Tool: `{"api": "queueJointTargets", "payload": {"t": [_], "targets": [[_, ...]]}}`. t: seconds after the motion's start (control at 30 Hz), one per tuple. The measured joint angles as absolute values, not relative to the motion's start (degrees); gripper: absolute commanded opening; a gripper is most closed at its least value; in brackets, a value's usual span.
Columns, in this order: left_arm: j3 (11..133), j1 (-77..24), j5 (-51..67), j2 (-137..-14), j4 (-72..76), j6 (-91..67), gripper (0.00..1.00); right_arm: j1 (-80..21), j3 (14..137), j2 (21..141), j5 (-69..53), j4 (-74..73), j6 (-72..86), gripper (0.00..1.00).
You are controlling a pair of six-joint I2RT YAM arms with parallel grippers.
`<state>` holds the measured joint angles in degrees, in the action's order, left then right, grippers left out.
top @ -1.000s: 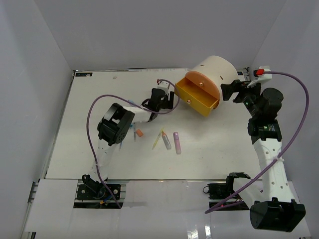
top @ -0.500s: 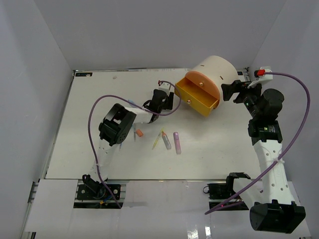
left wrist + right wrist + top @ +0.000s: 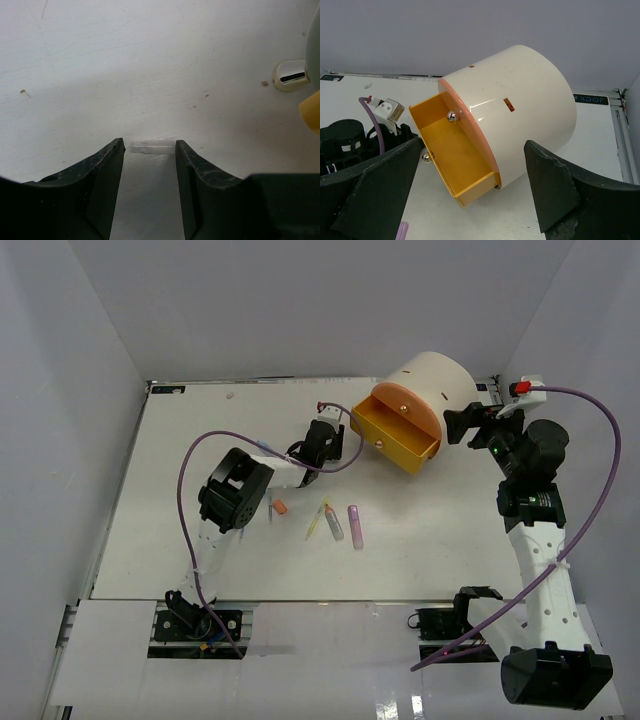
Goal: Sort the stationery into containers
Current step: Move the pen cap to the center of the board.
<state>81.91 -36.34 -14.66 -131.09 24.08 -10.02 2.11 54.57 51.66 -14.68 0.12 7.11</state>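
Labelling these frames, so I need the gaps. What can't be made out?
Left wrist view: clear piece inside the left gripper, too small to identify.
Right wrist view: purple marker, cut off by the bottom edge.
Top view: the same gripper's jaws, hidden under its own body.

Left fingers (image 3: 100, 190) stand partly apart; right fingers (image 3: 375, 200) spread wide.

Yellow drawer (image 3: 455, 160) in cream cylinder (image 3: 520, 100); purple marker (image 3: 355, 526), seemingly clear cap (image 3: 152, 146).
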Motion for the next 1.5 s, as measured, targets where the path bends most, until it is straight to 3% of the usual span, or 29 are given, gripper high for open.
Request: {"api": "queueJointTargets", "payload": {"t": [0.5, 1.0, 1.5], "targets": [[80.05, -36.62, -15.97, -130.56, 25.63, -9.47, 0.31, 2.11, 54.57, 50.87, -14.66, 0.12, 7.11, 0.90], [59.05, -36.88, -15.38, -111.66, 17.23, -13.15, 0.25, 0.56, 54.57, 50.59, -15.16, -0.21, 6.79, 0.90], [51.05, -37.28, -12.49, -95.22, 4.54, -13.08, 0.28, -8.69, 54.57, 51.09, -14.26, -4.47, 3.05, 0.91]]}}
